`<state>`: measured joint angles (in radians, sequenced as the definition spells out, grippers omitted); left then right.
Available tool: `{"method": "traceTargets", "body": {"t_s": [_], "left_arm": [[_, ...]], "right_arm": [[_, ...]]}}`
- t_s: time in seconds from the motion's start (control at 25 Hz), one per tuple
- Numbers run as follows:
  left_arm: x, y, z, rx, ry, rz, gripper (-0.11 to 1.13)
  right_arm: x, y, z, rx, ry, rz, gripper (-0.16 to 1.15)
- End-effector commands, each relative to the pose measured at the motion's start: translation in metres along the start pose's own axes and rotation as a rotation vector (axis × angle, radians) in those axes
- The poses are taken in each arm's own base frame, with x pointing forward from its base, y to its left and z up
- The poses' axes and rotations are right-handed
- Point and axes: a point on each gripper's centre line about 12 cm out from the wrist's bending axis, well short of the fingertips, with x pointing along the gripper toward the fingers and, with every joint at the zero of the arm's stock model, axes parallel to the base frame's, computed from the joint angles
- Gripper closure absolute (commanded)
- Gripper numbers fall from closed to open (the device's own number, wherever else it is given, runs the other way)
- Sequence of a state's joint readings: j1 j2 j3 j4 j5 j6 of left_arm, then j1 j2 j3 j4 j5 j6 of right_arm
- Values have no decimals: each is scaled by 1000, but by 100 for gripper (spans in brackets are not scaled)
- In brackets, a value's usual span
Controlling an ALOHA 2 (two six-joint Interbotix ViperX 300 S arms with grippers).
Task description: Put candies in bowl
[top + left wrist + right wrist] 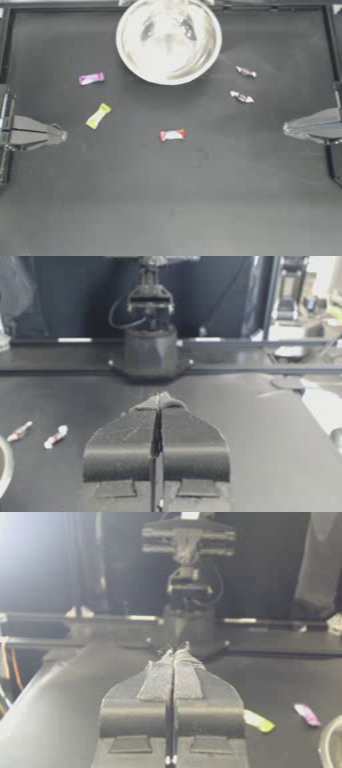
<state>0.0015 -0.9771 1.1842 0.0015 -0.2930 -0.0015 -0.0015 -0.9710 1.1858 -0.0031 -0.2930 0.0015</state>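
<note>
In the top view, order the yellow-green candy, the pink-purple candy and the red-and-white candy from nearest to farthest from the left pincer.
From the left pincer:
1. Yellow-green wrapped candy, just beyond the tip.
2. Pink-purple wrapped candy, nearer the bowl's side.
3. Red-and-white wrapped candy, mid-table.

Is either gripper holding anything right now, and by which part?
Nothing is held. The left gripper and right gripper sit shut and empty at the table's sides.

No readable text, labels, brands, numbers or signs in any view. Candy wrappers are too small and blurred to make out any print.
</note>
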Motion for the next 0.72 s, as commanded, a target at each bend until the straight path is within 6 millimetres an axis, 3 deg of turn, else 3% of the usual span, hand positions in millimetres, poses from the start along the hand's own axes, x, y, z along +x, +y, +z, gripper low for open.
{"method": "traceTargets", "body": {"t_s": [0.04,0.16,0.36,0.44,0.52,0.64,0.68,0.72], "left_arm": [[-3,1,-4,23,3,3,105],[-5,1,-2,25,6,3,93],[-3,0,-3,34,78,1,93],[-3,1,-3,32,83,1,86],[-3,1,-3,32,91,1,66],[-3,1,-5,29,114,3,20],[-2,1,-5,28,121,6,4],[-1,3,-5,28,132,12,-5]], "right_arm": [[-1,0,-6,14,8,0,104],[-5,0,-12,23,15,-2,93],[-12,1,-9,9,5,3,84],[-13,1,-7,-4,-3,6,73],[-13,2,-7,-29,-5,13,45],[-12,3,-5,-47,-9,20,1],[-12,3,-5,-47,-11,19,-9],[-12,3,-4,-50,-11,20,-10]]}}
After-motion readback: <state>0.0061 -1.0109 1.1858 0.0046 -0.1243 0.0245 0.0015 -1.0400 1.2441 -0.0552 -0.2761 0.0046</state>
